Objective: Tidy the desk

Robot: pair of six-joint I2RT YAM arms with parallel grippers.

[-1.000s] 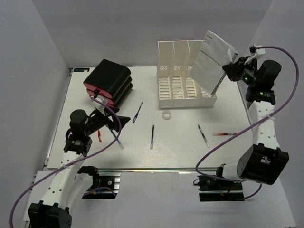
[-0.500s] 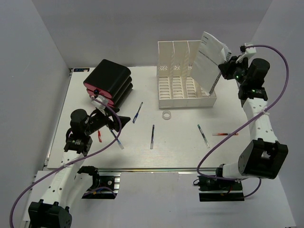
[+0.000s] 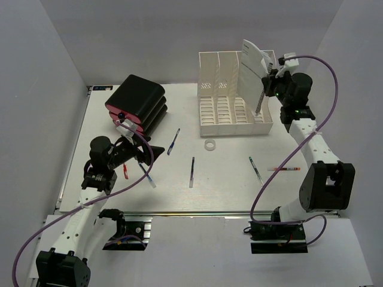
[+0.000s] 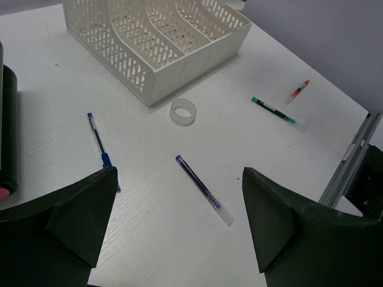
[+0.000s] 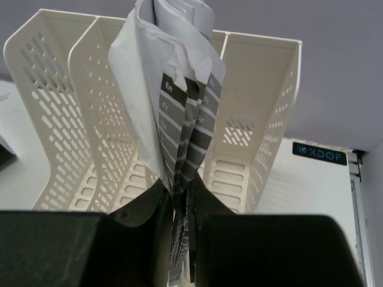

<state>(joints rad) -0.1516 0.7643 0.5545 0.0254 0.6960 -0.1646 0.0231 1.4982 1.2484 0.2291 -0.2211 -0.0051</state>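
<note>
Pinching a grey-white paper booklet (image 3: 251, 63) at the white slotted rack (image 3: 206, 72), the right gripper (image 3: 272, 84) is mid-filing; the left gripper (image 4: 179, 221) gapes wide; thin pens (image 3: 192, 171) litter the flat white desk (image 3: 227, 191).

Flat white desk (image 3: 227, 185), silver rail (image 3: 197, 213) seemingly along its near edge

The left arm is folded low, its left gripper (image 4: 179, 173) aimed right across the desk with fingers (image 4: 78, 221) spread wide. The right arm reaches up and far back, its right gripper (image 5: 179, 212) apparently pinched tight on a paper booklet (image 5: 173, 89)
</note>
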